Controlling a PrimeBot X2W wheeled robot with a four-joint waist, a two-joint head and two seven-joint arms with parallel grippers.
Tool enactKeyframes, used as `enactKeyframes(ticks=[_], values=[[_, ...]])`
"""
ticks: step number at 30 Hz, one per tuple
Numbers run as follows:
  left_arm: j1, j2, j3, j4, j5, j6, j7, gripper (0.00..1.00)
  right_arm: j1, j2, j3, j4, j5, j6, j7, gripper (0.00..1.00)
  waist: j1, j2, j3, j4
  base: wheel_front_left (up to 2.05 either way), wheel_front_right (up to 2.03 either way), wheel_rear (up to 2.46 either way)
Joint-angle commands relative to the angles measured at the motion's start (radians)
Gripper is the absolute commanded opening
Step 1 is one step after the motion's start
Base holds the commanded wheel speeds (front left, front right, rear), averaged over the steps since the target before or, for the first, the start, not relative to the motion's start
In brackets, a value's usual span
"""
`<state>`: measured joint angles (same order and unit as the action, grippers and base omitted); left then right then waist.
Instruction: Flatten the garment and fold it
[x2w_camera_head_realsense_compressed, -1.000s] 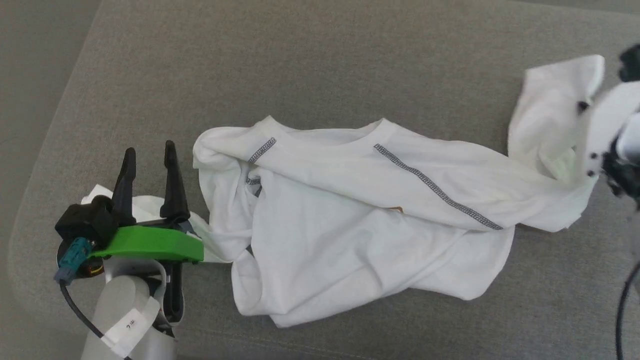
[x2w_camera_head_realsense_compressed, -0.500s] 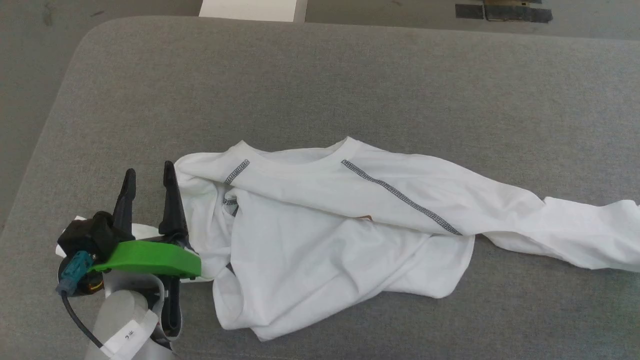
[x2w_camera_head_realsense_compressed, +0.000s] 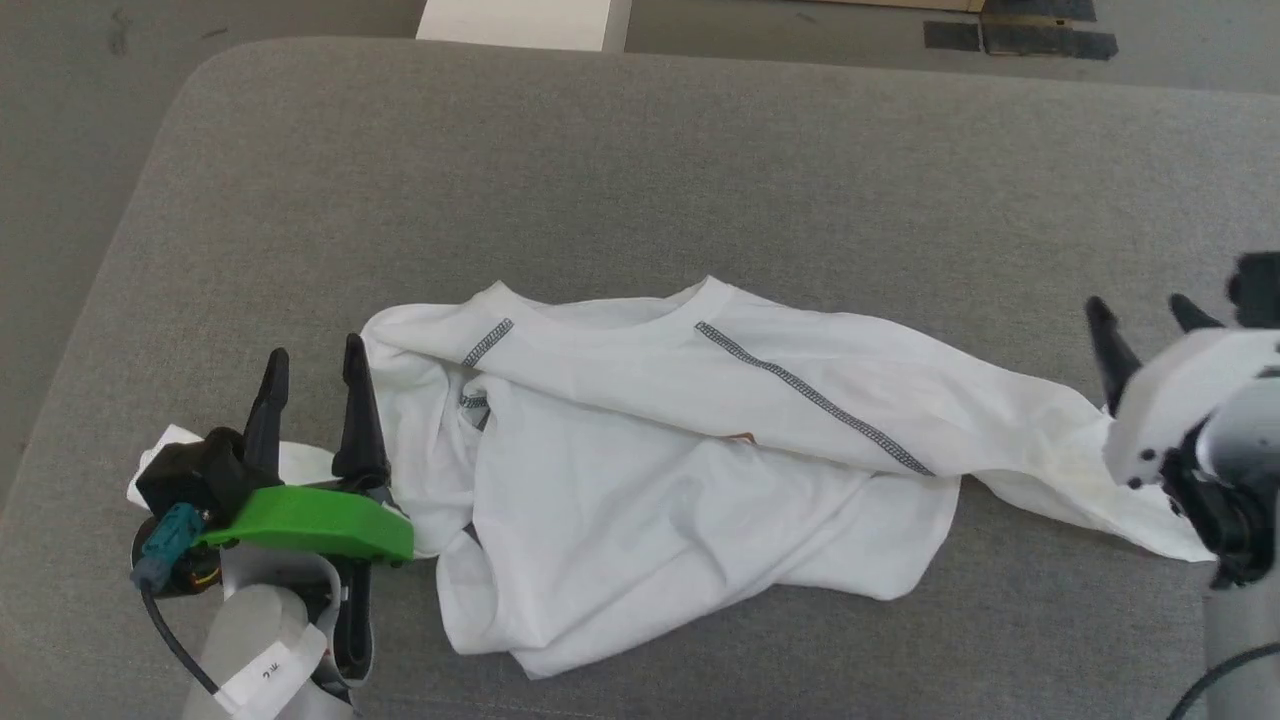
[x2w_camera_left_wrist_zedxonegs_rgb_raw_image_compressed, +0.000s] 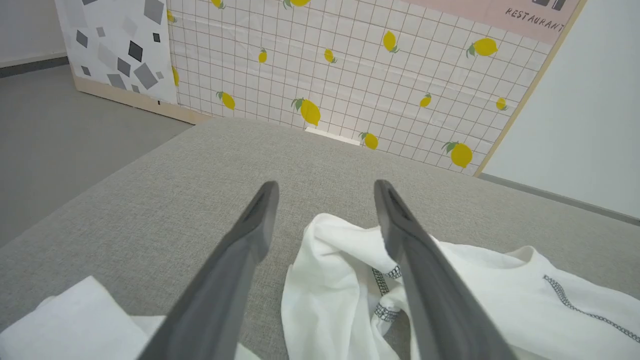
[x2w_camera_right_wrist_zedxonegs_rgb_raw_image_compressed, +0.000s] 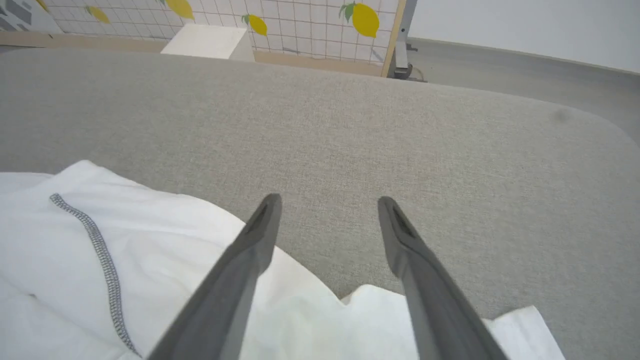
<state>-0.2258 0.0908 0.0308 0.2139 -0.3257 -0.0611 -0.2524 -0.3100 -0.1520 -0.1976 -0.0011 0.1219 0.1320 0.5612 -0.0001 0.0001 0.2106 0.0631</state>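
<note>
The garment (x2w_camera_head_realsense_compressed: 680, 470) lies rumpled on a grey padded surface (x2w_camera_head_realsense_compressed: 640, 180), stretched from left to right with its round neck towards the far side and a dark zigzag seam (x2w_camera_head_realsense_compressed: 815, 400) running slantwise down one shoulder. Its right end is drawn out into a narrow tail that passes under the right gripper (x2w_camera_head_realsense_compressed: 1138, 303), whose fingers stand wide apart with nothing between them (in the right wrist view the bare grey surface shows between the tips, white cloth lower down beneath them). The left gripper (x2w_camera_head_realsense_compressed: 315, 349) stands at the shirt's bunched left edge, its fingers also spread and holding nothing; the inner finger is just beside the fabric, though I cannot tell whether it touches. A flap of white cloth shows beneath that wrist's green bracket (x2w_camera_head_realsense_compressed: 310, 520). Beyond the surface's far edge stands a lemon-patterned panel (x2w_camera_left_wrist_zedxonegs_rgb_raw_image_compressed: 350, 65).
</note>
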Motion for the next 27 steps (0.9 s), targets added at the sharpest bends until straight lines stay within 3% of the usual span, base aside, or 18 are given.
enactKeyframes(ticks=[1, 3, 4, 7, 12, 17, 18, 19, 27], values=[[0.009, 0.0, -0.004, 0.002, 0.001, -0.005, -0.003, 1.0, -0.048, -0.006, 0.052, 0.026, 0.0, -0.001, 0.023, 1.0, 0.0001, -0.0001, 0.018, 0.008, 0.0, 0.0, 0.0], [0.0, -0.002, -0.01, 0.002, -0.002, -0.006, -0.003, 1.0, -0.094, -0.013, 0.128, 0.07, -0.013, -0.001, 0.06, 1.0, 0.0001, -0.0001, 0.034, 0.017, 0.0, 0.0, 0.0], [-0.013, -0.005, -0.021, 0.002, -0.004, -0.009, -0.004, 1.0, -0.158, -0.022, 0.222, 0.15, -0.033, -0.001, 0.116, 1.0, 0.0001, -0.0001, 0.058, 0.036, 0.0, 0.0, 0.0], [-0.035, -0.009, -0.03, 0.0, -0.009, -0.01, -0.005, 1.0, -0.247, -0.064, 0.355, 0.28, -0.086, -0.001, 0.21, 1.0, 0.0001, -0.0001, 0.103, 0.07, 0.0, 0.0, 0.0], [-0.045, -0.014, -0.031, 0.003, -0.016, -0.009, -0.007, 1.0, -0.288, -0.098, 0.436, 0.374, -0.105, -0.001, 0.282, 1.0, 0.0001, -0.0001, 0.126, 0.085, 0.0, 0.0, 0.0], [-0.045, -0.018, -0.029, 0.01, -0.019, -0.01, -0.008, 1.0, -0.288, -0.112, 0.487, 0.424, -0.042, -0.001, 0.354, 1.0, 0.0001, -0.0001, 0.127, 0.086, 0.0, 0.0, 0.0], [-0.045, -0.018, -0.027, 0.011, -0.019, -0.01, -0.008, 1.0, -0.288, -0.115, 0.491, 0.426, -0.03, -0.001, 0.361, 0.55, 0.0001, -0.0001, 0.125, 0.085, 0.0, 0.0, 0.0], [-0.044, -0.018, -0.026, 0.012, -0.018, -0.009, -0.009, 1.0, -0.289, -0.119, 0.491, 0.422, -0.012, -0.001, 0.36, 0.0, 0.0001, -0.0001, 0.124, 0.082, 0.0, 0.0, 0.0], [-0.049, -0.01, -0.02, 0.002, -0.012, -0.009, -0.009, 1.0, -0.312, -0.214, 0.403, 0.378, 0.01, -0.001, 0.336, 0.0, 0.0001, -0.0001, 0.12, 0.058, 0.0, 0.0, 0.0]])
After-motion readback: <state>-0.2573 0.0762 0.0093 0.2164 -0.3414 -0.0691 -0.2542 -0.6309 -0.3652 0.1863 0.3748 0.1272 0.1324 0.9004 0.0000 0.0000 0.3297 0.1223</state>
